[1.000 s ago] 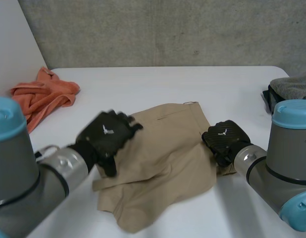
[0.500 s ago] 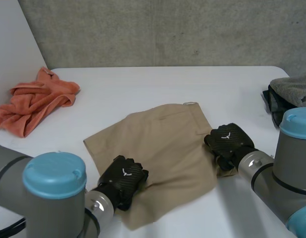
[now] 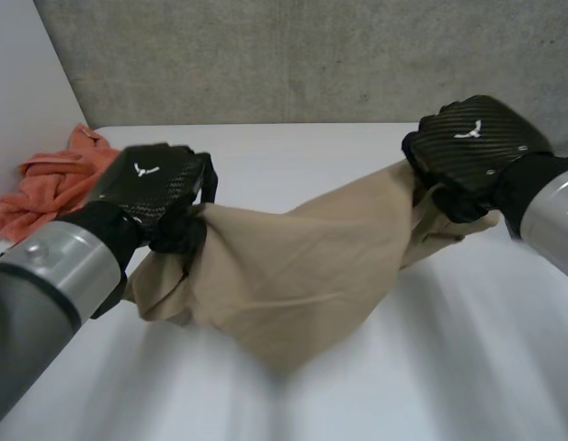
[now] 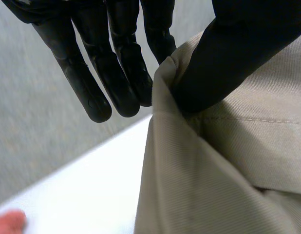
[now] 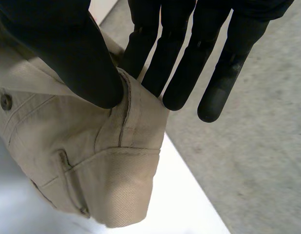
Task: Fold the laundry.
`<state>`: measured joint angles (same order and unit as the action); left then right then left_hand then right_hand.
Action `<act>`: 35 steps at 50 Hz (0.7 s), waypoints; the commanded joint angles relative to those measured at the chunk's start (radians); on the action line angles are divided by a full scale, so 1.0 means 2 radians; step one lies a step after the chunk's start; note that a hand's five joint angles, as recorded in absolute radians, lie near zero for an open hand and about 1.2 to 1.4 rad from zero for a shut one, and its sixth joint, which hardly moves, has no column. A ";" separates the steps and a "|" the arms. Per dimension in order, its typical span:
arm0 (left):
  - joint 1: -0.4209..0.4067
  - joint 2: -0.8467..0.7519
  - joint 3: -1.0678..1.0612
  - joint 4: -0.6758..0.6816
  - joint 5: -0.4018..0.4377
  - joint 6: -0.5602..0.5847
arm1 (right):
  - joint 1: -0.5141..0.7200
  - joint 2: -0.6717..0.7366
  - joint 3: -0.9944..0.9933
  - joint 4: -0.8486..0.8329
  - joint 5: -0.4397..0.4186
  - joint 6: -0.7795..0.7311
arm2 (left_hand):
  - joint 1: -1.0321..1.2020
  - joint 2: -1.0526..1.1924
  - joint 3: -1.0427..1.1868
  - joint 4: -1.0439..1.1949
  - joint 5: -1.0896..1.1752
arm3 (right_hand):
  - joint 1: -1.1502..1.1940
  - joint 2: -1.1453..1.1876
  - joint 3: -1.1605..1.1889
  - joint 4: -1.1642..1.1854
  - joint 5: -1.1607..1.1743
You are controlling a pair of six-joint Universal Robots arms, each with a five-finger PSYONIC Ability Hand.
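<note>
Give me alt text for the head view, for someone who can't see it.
A tan fabric garment hangs between two black hands over a white table, the left hand pinching one end and the right hand the other. A crumpled orange cloth lies at the table's far left.

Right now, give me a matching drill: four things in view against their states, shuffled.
Things:
1 tan twill garment
2 crumpled orange towel
3 left robot hand
4 right robot hand

States:
A pinching the buttoned waistband end
B lying bunched on the white table
C raised, strung between both robot hands
D pinching the end opposite the waistband

Pairs: 1-C; 2-B; 3-D; 4-A
</note>
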<state>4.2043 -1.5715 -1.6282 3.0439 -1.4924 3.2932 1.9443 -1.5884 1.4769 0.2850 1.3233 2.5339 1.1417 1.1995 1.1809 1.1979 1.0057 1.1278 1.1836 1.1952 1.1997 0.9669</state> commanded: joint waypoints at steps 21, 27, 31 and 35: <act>0.062 -0.395 0.322 -0.013 -0.006 0.082 | 0.120 0.316 -0.081 -0.222 0.113 0.060 | -0.366 -0.395 -0.386 -0.394 -0.386 | -0.039 -0.067 -0.073 -0.075 -0.046; 0.059 -0.333 0.285 -0.026 -0.080 0.090 | 0.117 0.278 -0.080 -0.215 0.161 0.088 | -0.484 -0.512 -0.503 -0.512 -0.503 | -0.446 -0.473 -0.479 -0.482 -0.452; 0.050 -0.255 0.224 -0.011 -0.103 0.083 | 0.099 0.226 -0.065 -0.195 0.149 0.114 | -0.484 -0.512 -0.503 -0.512 -0.503 | -0.455 -0.483 -0.488 -0.491 -0.461; 0.033 -0.172 0.147 0.010 -0.091 0.075 | 0.082 0.185 -0.063 -0.156 0.117 0.140 | -0.484 -0.512 -0.503 -0.512 -0.503 | -0.459 -0.487 -0.493 -0.495 -0.466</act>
<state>4.3117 -2.1537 -1.1253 3.0052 -1.6738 3.4696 2.1593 -1.0852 1.3321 -0.1217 1.6324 2.7410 0.1879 0.2061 0.2102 0.2021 0.0514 0.2692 0.2498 0.2448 0.2522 0.0564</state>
